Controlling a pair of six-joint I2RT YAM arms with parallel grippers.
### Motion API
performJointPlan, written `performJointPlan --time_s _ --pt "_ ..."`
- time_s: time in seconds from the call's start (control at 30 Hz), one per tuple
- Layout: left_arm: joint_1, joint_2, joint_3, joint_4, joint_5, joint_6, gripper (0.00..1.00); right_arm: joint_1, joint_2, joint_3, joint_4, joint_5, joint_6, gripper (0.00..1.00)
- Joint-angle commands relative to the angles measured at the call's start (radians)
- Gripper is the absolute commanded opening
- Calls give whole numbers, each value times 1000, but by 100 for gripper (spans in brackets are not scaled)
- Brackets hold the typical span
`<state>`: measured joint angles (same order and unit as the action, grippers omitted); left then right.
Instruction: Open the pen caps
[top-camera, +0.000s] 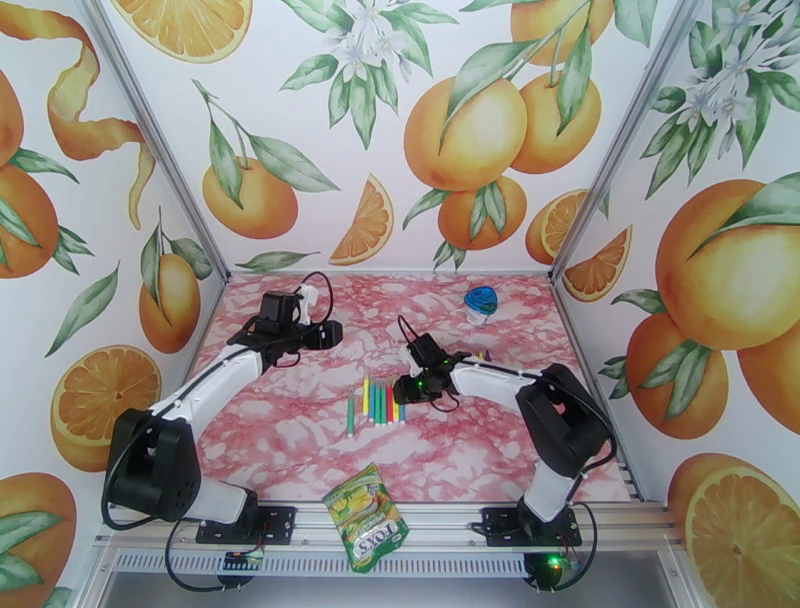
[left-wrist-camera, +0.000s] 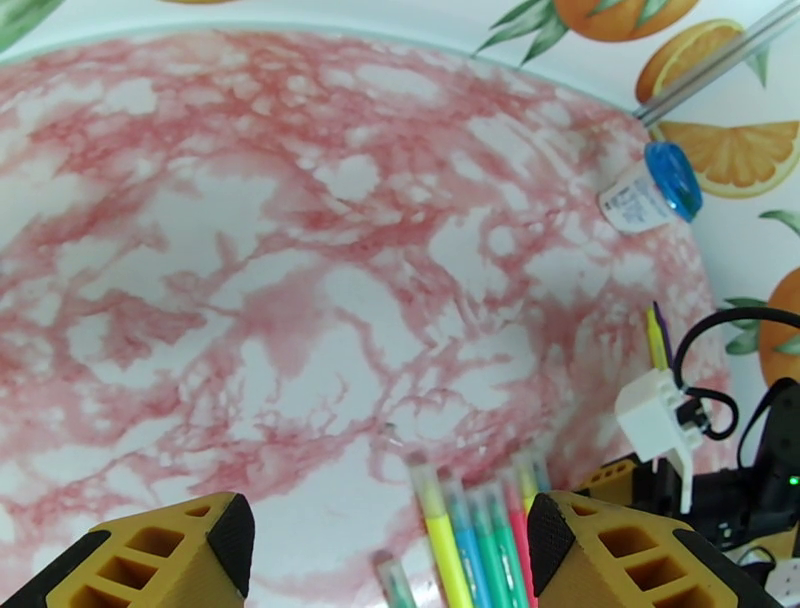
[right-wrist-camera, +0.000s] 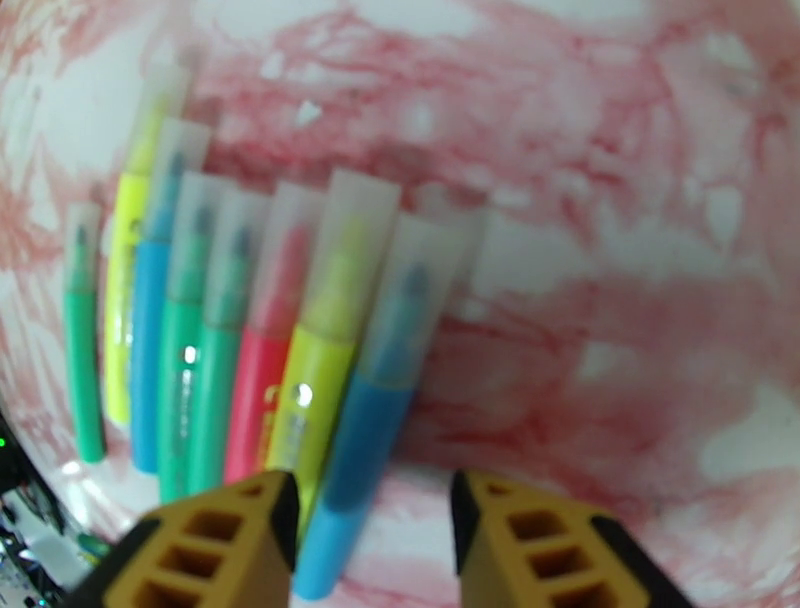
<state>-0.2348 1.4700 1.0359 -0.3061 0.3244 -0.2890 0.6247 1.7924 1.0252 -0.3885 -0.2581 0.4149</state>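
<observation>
Right gripper (right-wrist-camera: 370, 545): fingers spread, nothing pinched, bare table (top-camera: 300, 440) showing between them. It sits low over one end of the pen row. The barrel end of the blue pen (right-wrist-camera: 365, 440) at the edge of the row lies just inside the gap, beside one finger. Contact cannot be confirmed.

Left gripper (left-wrist-camera: 390, 560): fingers spread wide, empty. In the top view it stands to the left of the row, apart from it.

Pens (top-camera: 377, 403): eight lie side by side at mid-table, between the two grippers. The right wrist view gives the order green, yellow, blue, green, green, red, yellow, blue. The first green one lies slightly apart from the others.

Pen caps (right-wrist-camera: 350, 230): all fitted. They are translucent, the coloured tips visible through them, and lie at the ends away from the right gripper's fingers.

Two further thin pens (left-wrist-camera: 656, 338), yellow and purple, lie apart from the row, nearer the blue-lidded container (left-wrist-camera: 650, 190) at the far right of the table.

Snack packet (top-camera: 367, 517): green-yellow, at the near table edge, between the arm bases.
</observation>
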Motion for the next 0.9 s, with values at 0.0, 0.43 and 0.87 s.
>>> performJointPlan --time_s 0.0,0.43,0.87 --pt "7 -39 -17 35 15 -9 76 10 19 38 -6 34 15 44" --pt "19 -53 -33 32 12 -4 76 37 62 83 -116 190 6 39" --pt "22 -56 -40 33 12 -1 76 70 109 157 -239 365 -14 33"
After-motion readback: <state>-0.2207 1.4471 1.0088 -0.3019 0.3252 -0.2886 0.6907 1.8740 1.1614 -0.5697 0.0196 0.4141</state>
